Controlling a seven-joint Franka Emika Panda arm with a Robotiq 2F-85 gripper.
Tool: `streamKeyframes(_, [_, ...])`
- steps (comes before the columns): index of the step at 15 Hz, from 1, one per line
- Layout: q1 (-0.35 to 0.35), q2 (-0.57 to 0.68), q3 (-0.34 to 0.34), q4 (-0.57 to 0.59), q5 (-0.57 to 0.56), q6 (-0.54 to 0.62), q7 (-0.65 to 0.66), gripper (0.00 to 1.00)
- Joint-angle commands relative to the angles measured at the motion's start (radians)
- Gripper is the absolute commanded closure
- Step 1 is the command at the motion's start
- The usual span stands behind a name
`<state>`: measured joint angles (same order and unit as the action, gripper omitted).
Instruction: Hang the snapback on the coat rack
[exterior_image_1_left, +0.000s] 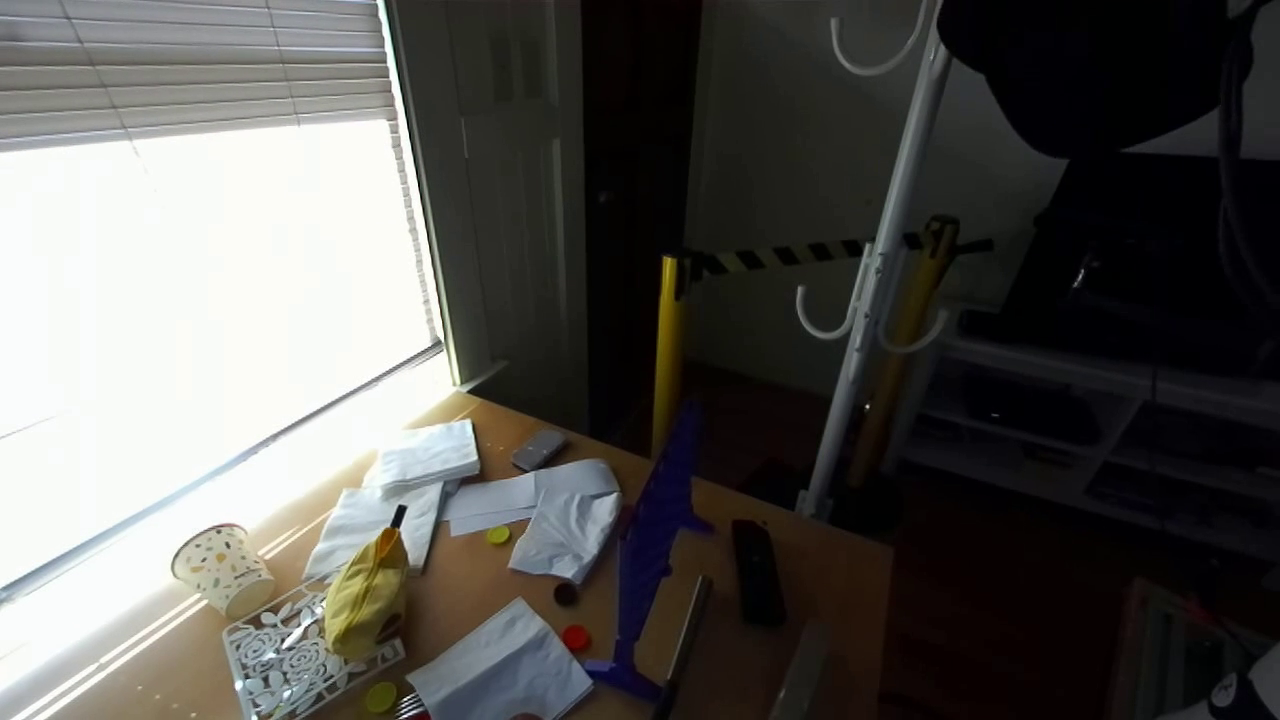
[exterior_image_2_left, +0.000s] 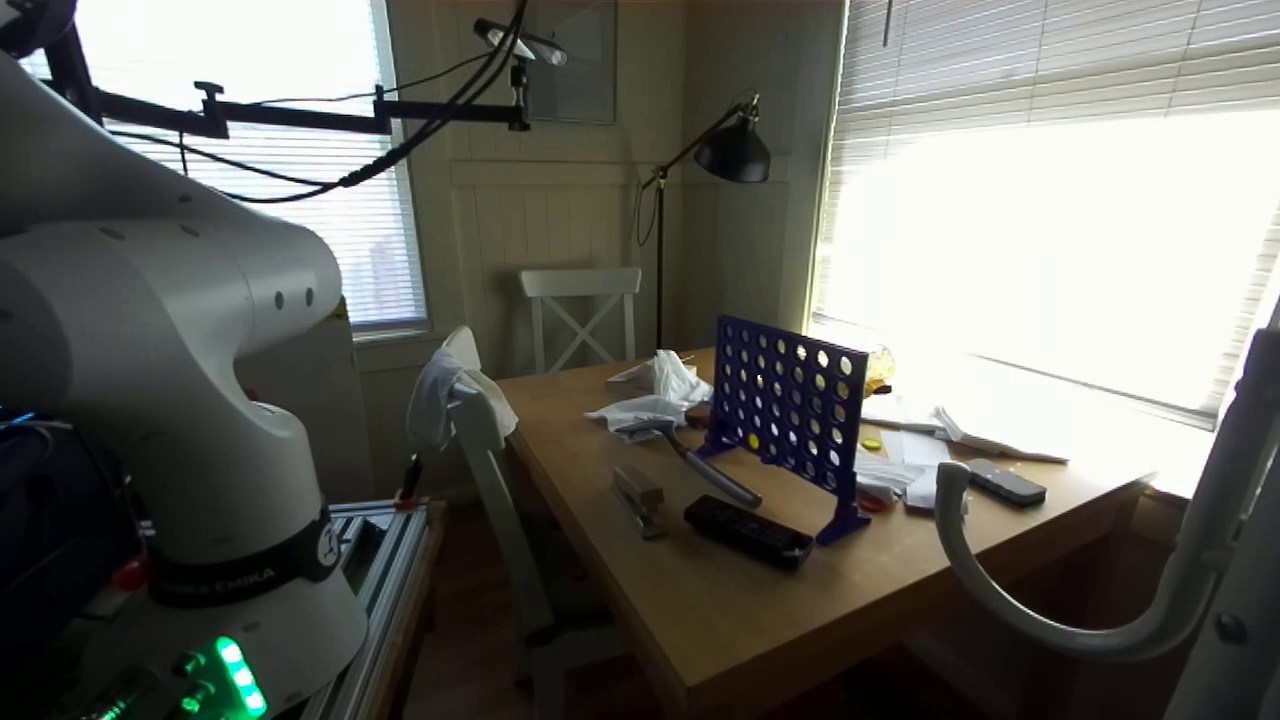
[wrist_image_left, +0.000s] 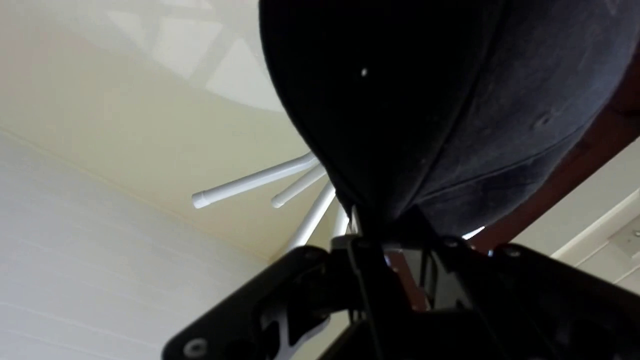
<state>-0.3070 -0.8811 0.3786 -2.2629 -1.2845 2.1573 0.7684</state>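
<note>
Black snapback (wrist_image_left: 445, 110): one, jaws gripping; coat rack (exterior_image_1_left: 879, 280): one.

A wooden table (exterior_image_2_left: 720, 620), white chair (exterior_image_2_left: 580, 284), floor lamp (exterior_image_2_left: 735, 152) and blinds (exterior_image_2_left: 1080, 60) suggest a home.

In both exterior views strong daylight floods in through the window (exterior_image_1_left: 200, 320), burnt out to blank white. In an exterior view thin bright streaks cross the near left of the table (exterior_image_1_left: 465, 585); at right the coat rack (exterior_image_1_left: 874, 290) stands pale white, and the far shelves (exterior_image_1_left: 1115, 440) sink to dim grey. In an exterior view light also enters through a far left window (exterior_image_2_left: 370, 250), and the robot arm (exterior_image_2_left: 180, 320) stands in grey shade, green lamps (exterior_image_2_left: 241, 677) glowing near left. In the wrist view, sun patches brighten a pale surface (wrist_image_left: 140, 120); the snapback (wrist_image_left: 450, 105) is inky at left, faintly lit bluish at right. The dark near gripper (wrist_image_left: 382, 230) is slightly blurred.
</note>
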Motion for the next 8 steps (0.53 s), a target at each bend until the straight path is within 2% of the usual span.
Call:
streamKeyframes(1, [0.138, 0.062, -0.077, -0.023, -0.072, -0.027, 0.094, 0.95])
streamKeyframes(8, [0.286, 0.093, -0.205, -0.075, -0.073, -0.011, 0.116, 0.95])
